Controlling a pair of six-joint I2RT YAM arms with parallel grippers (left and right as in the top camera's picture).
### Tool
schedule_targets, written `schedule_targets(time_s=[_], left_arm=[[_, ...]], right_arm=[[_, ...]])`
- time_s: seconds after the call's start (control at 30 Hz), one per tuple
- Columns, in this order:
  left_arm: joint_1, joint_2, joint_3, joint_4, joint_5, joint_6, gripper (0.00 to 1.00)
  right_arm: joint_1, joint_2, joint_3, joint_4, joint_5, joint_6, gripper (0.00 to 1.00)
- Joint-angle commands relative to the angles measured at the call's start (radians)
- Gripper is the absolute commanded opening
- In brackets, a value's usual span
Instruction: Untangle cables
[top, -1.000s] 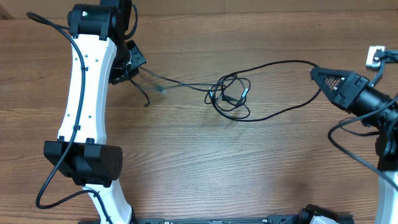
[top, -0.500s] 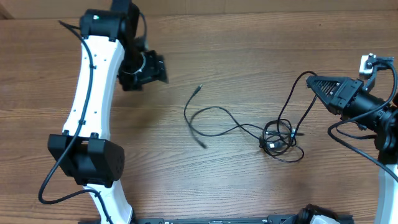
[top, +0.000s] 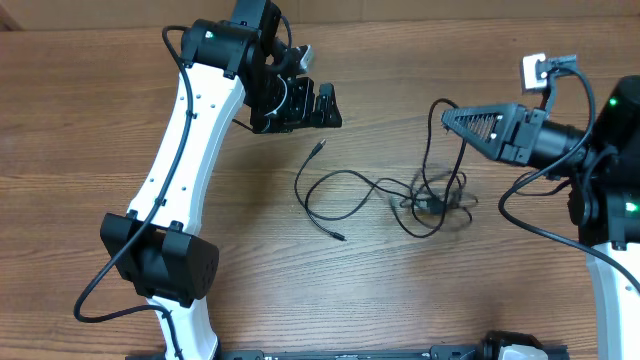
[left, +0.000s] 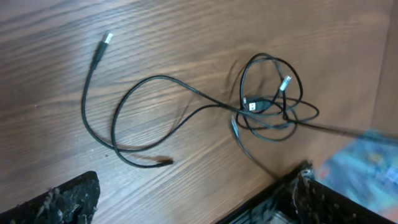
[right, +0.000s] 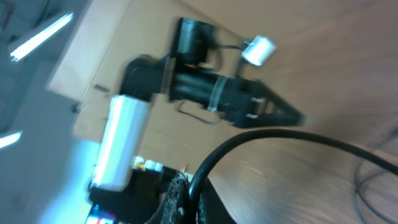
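So far: partly done, as a judgement; two thin black tails of the cables (top: 432, 203) lie spread out left of the tangle in open curves.
Tails: one ends in the upper plug (top: 318, 147), the other in the lower plug (top: 342, 237); seem to cross once near the low bend, and both run right into the tangle.
Left to do: the knot (left: 267, 109), a cluster of small loops with several strands crossing and a silvery tip inside it; how many cords meet there is too fine to tell.
Where: mid-table, between the two arms, the knot nearer the right one.
Right gripper (top: 450, 118): closed on one strand that rises from the knot in a tall loop to its tip; in the wrist view, a black cord leaves the fingers and arcs away.
Left gripper (top: 328, 106): fingers spread wide, nothing between them, hanging above and apart from the upper plug.
Next, as a guess: pin or take a tail on the left and draw the held strand away until the loops slip.
Risk: a pull on the wrong strand could tighten the knot.
Surface: wood-grain table (top: 400, 300), flat and brown.
Room: beyond the table edge in the right wrist view, the other arm, a pale brown panel and a blurred blue-grey area with bright streaks.
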Motion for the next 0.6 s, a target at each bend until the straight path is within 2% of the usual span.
schedule_targets(time_s=[0.0,0.07,0.17,0.27,0.3,0.33,0.43,0.57], left_arm=[[0.006,-0.013,-0.003,0.005,-0.034,-0.164,1.0],[0.004,-0.013,-0.003,0.008,-0.002,-0.17,1.0],[-0.006,-0.013,-0.003,0.014,0.0,-0.133,1.0],[-0.015,-0.011,-0.003,0.017,0.0,-0.089,1.0],[-0.021,-0.009,-0.003,0.017,0.0,-0.083,1.0],[-0.026,-0.008,-0.003,0.017,0.0,-0.082,1.0],[-0.04,-0.006,-0.004,0.024,0.01,-0.042,1.0],[-0.07,-0.006,-0.004,0.021,0.033,0.002,1.0]], right_arm=[[0.003,-0.033,0.017,0.162,-0.134,0.26,0.04],[0.003,-0.04,0.017,0.306,-0.151,0.386,0.04],[0.003,-0.044,0.017,0.606,-0.166,0.657,0.04],[0.003,-0.043,0.017,0.97,-0.151,0.982,0.04],[0.003,-0.042,0.02,1.166,-0.116,1.164,0.04],[0.003,-0.04,0.026,1.256,-0.092,1.259,0.04],[0.003,-0.03,0.061,1.394,-0.048,1.41,0.04],[0.003,-0.018,0.1,1.379,-0.049,1.406,0.04]])
